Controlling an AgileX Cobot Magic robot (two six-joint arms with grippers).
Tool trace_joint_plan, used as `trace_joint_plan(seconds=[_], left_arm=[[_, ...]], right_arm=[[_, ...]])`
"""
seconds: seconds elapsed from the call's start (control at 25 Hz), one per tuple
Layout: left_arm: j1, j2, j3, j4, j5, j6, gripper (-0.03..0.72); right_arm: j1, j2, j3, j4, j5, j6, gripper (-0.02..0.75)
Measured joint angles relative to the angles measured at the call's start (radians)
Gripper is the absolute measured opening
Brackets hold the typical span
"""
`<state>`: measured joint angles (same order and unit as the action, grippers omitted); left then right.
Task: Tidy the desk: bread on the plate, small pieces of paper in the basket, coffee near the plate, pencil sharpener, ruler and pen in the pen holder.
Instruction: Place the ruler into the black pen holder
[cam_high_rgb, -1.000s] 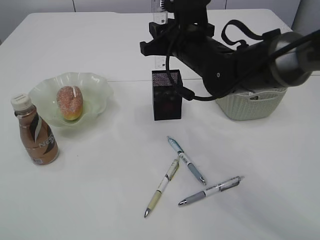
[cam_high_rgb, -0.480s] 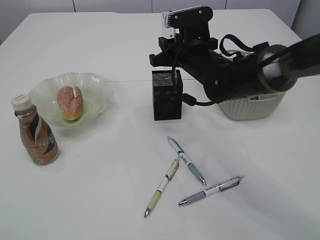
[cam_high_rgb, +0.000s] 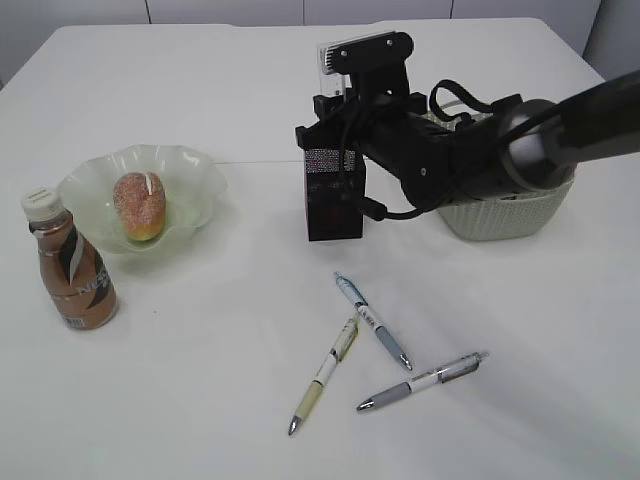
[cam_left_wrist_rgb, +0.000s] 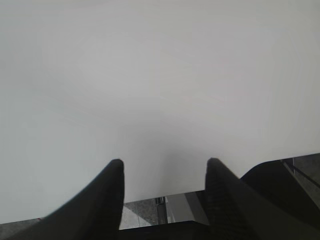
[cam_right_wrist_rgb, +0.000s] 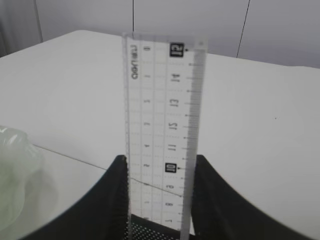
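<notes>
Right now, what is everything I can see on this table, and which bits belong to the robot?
Table: one, white.
Coffee bottle: one, brown with white cap, far left.
Plate: one, pale green, wavy rim, right of the bottle.
Bread: one, reddish-orange, on the plate.
Pen holder: one, black mesh, centre.
Ruler: one, clear, upright over the pen holder.
Pens: three, loose in front of the holder.
Basket: one, pale woven, right.
Right gripper: black, holding the ruler.
Left gripper: black, open, over bare table.
</notes>
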<state>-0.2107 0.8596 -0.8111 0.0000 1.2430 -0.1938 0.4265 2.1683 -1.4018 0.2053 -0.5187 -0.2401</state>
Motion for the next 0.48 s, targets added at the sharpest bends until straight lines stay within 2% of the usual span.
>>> trace_joint_plan(seconds=[0.24, 0.48], left_arm=[[0.000, 0.000, 0.000, 0.000, 0.000, 0.000, 0.375], [0.000, 0.000, 0.000, 0.000, 0.000, 0.000, 0.372]], right_arm=[[0.000, 0.004, -0.004, 0.000, 0.027, -0.002, 0.286], [0.000, 0.004, -0.008, 0.000, 0.039, -0.002, 0.326]])
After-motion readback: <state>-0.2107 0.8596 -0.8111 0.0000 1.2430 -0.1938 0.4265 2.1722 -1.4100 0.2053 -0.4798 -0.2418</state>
